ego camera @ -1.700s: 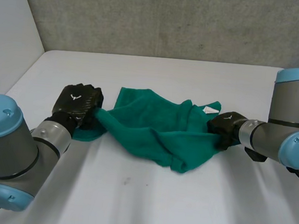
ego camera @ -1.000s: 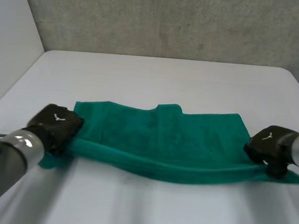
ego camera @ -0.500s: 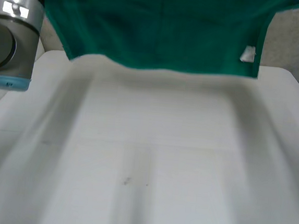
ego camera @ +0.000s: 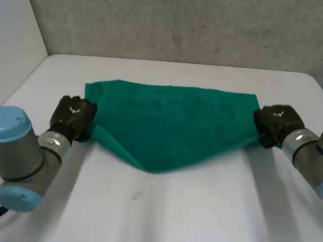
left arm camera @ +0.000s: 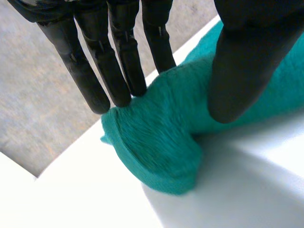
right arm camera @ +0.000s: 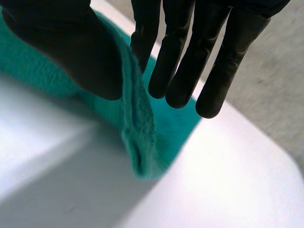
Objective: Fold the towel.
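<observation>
as left robot hand and right robot hand pinch opposite ends of the towel, it lies spread for folding.

A: What do you have behind the white table?
B: I see a rough grey wall along its far edge and a plain pale panel at the left. Two small dark specks mark the tabletop.

Bare table before and beyond the towel
</observation>
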`<act>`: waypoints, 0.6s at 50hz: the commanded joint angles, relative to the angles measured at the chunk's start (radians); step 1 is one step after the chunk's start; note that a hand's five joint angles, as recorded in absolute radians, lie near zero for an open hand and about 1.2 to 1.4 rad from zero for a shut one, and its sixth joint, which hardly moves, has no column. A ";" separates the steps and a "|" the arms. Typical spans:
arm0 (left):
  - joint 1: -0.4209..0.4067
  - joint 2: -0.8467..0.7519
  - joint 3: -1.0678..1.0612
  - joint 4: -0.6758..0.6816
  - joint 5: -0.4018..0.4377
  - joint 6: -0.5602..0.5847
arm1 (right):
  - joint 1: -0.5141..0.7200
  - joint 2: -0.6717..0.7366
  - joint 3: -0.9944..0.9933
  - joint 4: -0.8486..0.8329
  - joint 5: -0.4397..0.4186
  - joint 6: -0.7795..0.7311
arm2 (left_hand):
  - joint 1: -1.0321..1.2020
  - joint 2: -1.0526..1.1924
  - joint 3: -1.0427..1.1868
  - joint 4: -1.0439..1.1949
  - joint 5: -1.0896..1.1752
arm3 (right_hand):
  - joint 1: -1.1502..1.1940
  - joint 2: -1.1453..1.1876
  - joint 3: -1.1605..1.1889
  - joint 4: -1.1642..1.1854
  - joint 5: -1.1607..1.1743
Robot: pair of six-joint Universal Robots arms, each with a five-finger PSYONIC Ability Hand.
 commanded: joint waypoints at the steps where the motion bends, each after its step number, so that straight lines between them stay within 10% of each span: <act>1: 0.023 0.016 -0.044 -0.018 0.000 0.000 | -0.013 -0.015 0.024 0.057 -0.005 -0.001 | -0.183 -0.199 -0.208 -0.202 -0.202 | 0.409 0.218 0.212 0.204 0.228; 12: 0.096 0.019 -0.046 -0.051 0.001 -0.002 | -0.072 -0.024 0.076 0.060 -0.005 -0.055 | -0.260 -0.276 -0.285 -0.279 -0.279 | 0.409 0.218 0.212 0.204 0.228; 19: 0.118 0.013 -0.041 -0.051 0.001 -0.003 | -0.072 -0.022 0.082 0.059 -0.005 -0.056 | 0.080 0.064 0.055 0.061 0.061 | 0.409 0.218 0.212 0.204 0.228; 30: 0.104 0.082 -0.072 -0.083 0.012 -0.005 | -0.072 -0.022 0.099 0.054 -0.006 -0.058 | -0.122 -0.138 -0.147 -0.141 -0.141 | 0.409 0.218 0.212 0.204 0.228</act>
